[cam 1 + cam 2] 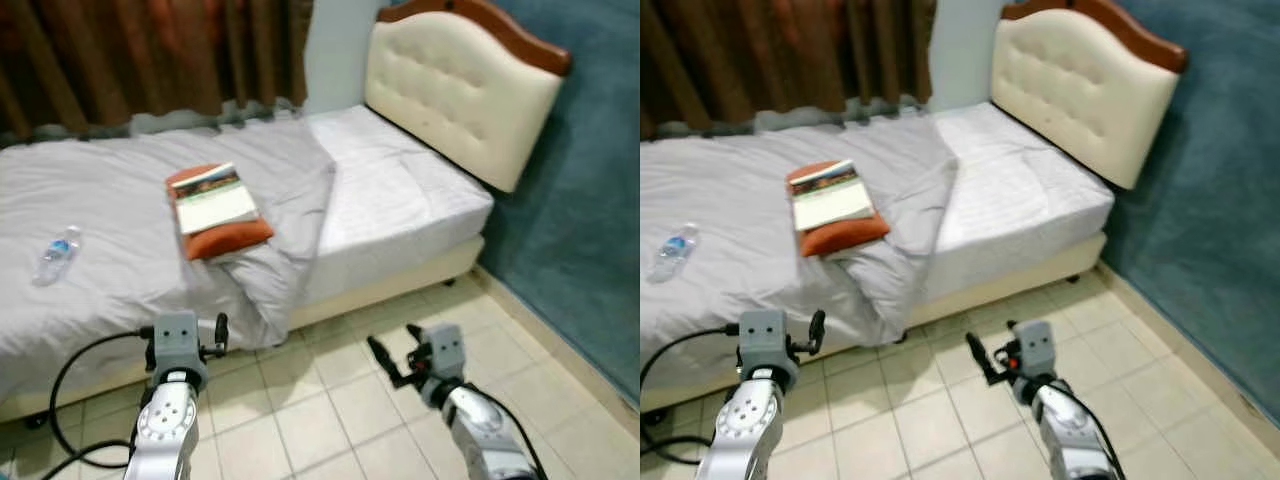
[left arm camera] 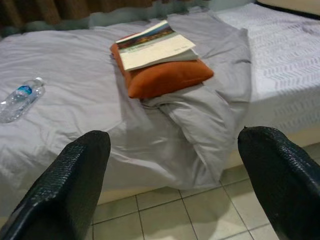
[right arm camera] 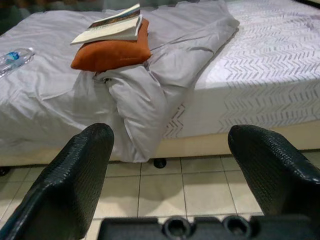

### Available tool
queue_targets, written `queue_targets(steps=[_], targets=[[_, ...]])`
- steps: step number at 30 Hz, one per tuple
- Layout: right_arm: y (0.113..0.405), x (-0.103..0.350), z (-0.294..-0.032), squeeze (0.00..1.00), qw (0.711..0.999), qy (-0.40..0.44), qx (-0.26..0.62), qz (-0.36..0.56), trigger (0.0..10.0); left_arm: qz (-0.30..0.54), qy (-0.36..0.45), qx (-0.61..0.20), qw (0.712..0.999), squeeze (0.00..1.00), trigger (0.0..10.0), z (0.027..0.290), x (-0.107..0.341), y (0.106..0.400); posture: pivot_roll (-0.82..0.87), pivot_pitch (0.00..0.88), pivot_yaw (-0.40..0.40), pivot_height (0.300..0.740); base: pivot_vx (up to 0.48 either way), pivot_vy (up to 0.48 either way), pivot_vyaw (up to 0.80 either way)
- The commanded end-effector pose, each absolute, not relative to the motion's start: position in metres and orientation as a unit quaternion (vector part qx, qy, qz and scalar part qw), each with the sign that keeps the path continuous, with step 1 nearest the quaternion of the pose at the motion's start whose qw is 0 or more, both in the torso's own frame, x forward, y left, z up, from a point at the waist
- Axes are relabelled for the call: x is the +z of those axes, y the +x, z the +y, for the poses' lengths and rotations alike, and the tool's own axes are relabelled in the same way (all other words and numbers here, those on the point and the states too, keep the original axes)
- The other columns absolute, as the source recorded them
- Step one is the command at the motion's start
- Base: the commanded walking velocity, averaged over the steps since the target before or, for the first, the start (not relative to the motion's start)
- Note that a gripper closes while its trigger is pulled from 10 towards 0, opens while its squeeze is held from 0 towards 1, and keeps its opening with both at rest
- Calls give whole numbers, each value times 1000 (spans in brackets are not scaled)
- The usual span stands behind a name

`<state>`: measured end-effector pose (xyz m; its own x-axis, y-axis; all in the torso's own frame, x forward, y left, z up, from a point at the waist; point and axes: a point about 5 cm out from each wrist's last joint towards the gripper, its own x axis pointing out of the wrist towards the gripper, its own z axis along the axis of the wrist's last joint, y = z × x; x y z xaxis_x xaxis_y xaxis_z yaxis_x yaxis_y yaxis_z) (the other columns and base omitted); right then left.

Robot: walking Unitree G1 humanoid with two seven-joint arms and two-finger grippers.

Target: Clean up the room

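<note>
Bed (image 1: 400, 215) with cream headboard (image 1: 455, 90), teal wall (image 1: 590, 200), tiled floor (image 1: 330, 410).

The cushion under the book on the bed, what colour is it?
Burnt orange; the cushion shows best in the left wrist view, beneath the book.

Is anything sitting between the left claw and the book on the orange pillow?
Nothing visible blocks it. The left claw is open above the floor tiles beside the bed; past it lie only rumpled grey blanket, then the orange pillow with the book on top.

Pretty clearly a bedroom.
Bed (image 1: 400, 200) with padded headboard (image 1: 455, 85) at its head, brown curtains (image 1: 150, 55) behind it, tiled floor (image 1: 330, 400) alongside.
</note>
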<state>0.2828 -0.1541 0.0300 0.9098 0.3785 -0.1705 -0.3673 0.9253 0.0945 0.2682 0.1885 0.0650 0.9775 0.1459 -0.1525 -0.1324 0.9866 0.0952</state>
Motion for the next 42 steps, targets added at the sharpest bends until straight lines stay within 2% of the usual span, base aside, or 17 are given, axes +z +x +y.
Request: queue_targets(steps=[1, 16, 25, 31, 34, 35, 36, 39, 42], targets=[[290, 41, -148, 1000, 978, 36, 195, 70, 10000, 82, 64, 79, 991, 0, 10000, 196, 66, 268, 90, 0, -10, 740, 0, 480, 0], [294, 44, -139, 1000, 968, 57, 232, 76, 10000, 84, 79, 65, 991, 0, 10000, 191, 65, 267, 101, 0, -17, 740, 0, 480, 0], [295, 42, -143, 1000, 973, 37, 213, 82, 10000, 95, 98, 82, 987, 0, 10000, 199, 63, 270, 101, 0, -15, 740, 0, 0, 0], [295, 41, -144, 1000, 974, 37, 204, 86, 10000, 94, 98, 91, 987, 0, 10000, 198, 63, 270, 97, 0, -13, 740, 0, -455, 476], [298, 44, -149, 1000, 982, 32, 173, 67, 10000, 92, 88, 101, 987, 0, 10000, 199, 64, 269, 100, 0, -20, 740, 0, -480, 427], [301, 53, -164, 1000, 994, 30, 100, 30, 10000, 74, 69, 115, 988, 0, 10000, 203, 68, 266, 102, 0, -26, 740, 0, -480, 0], [300, 59, -171, 1000, 997, 18, 74, 8, 10000, 54, 57, 121, 989, 0, 10000, 205, 74, 263, 102, 0, -29, 740, 0, -465, 0], [294, 72, -176, 1000, 997, -29, 65, -41, 10000, -8, 66, 112, 991, 0, 10000, 211, 98, 255, 105, 0, -32, 740, 0, -432, 0], [293, 74, -177, 1000, 996, -35, 66, -47, 10000, -27, 60, 105, 992, 0, 10000, 210, 107, 252, 108, 0, -35, 740, 196, -390, 0]])
